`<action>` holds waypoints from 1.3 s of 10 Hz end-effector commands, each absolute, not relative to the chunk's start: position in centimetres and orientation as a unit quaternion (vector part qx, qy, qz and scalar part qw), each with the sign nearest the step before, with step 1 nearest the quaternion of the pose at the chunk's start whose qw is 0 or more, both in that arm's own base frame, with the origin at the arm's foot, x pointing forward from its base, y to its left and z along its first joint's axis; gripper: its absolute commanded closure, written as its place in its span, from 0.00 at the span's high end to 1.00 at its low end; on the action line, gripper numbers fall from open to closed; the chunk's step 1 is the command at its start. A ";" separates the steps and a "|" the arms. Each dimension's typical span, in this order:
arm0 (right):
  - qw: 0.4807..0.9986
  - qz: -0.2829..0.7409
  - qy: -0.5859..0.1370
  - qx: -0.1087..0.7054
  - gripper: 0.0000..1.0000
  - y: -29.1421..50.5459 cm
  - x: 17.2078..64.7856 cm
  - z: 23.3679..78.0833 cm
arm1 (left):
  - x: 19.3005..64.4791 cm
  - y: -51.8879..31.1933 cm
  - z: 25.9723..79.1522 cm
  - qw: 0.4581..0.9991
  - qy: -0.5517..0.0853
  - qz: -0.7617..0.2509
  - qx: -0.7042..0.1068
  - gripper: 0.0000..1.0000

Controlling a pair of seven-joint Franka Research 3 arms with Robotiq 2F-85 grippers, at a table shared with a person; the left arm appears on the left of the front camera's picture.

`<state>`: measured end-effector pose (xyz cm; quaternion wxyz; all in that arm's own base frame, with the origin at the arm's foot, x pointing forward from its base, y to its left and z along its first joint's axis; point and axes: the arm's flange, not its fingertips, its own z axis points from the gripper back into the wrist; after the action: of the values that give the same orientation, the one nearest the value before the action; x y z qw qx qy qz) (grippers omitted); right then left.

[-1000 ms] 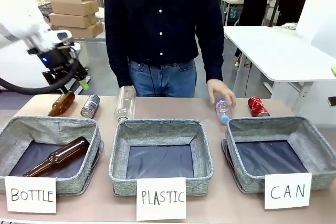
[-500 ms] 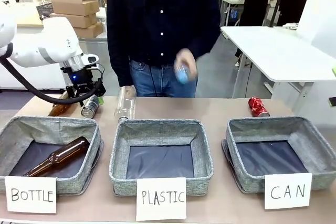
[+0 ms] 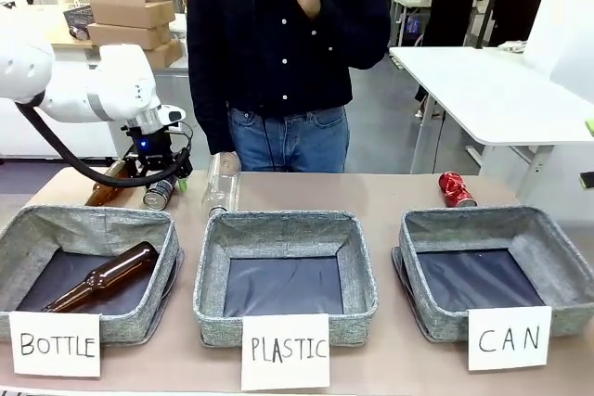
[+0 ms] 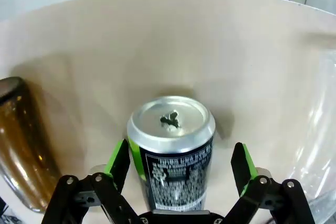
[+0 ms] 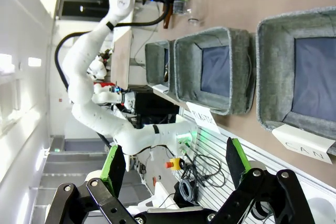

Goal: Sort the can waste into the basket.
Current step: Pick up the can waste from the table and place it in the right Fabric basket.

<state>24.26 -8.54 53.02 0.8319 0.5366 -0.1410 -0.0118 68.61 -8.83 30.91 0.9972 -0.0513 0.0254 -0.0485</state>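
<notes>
1. At the table's far-left corner, we are seeing the left arm bending in from the left, its wrist pointing steeply down.
2. The CAN basket is sitting at the front right, its dark lining showing.
3. The left gripper is straddling the dark can. One pad is sitting just beside it and the other is standing clear, not yet clamping.
4. The right gripper is hovering with its fingers spread wide, holding nothing.
5. The dark can is lying on its side beside a brown bottle.
6. The red can is lying just behind the CAN basket.
</notes>
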 end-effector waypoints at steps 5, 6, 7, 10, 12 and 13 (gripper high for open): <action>0.830 -0.008 -0.143 0.540 1.00 -8.6 24.3 53.1 | 69.1 -8.7 31.5 0.999 0.026 -0.034 -0.022 0.47; 0.830 -0.008 -0.143 0.540 1.00 -8.6 24.3 53.1 | 69.0 -8.7 31.6 0.999 0.025 -0.037 -0.020 0.62; 0.830 -0.008 -0.143 0.540 1.00 -8.6 24.3 53.1 | 68.9 -8.7 31.7 0.999 0.023 -0.034 -0.019 0.28; 0.830 -0.008 -0.143 0.540 1.00 -8.6 24.3 53.1 | 68.1 -8.8 32.6 0.999 0.020 -0.036 -0.023 0.43; 0.830 -0.008 -0.143 0.540 1.00 -8.6 24.3 53.1 | 67.5 -8.5 33.5 0.999 0.011 -0.034 -0.028 0.43; 0.830 -0.008 -0.143 0.540 1.00 -8.6 24.3 53.1 | 66.9 -8.2 34.3 0.998 0.011 -0.042 -0.042 0.43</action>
<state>24.26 -8.54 53.02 0.8319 0.5367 -0.1410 -0.0118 68.48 -8.64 33.47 0.9983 -0.0362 0.0128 -0.0433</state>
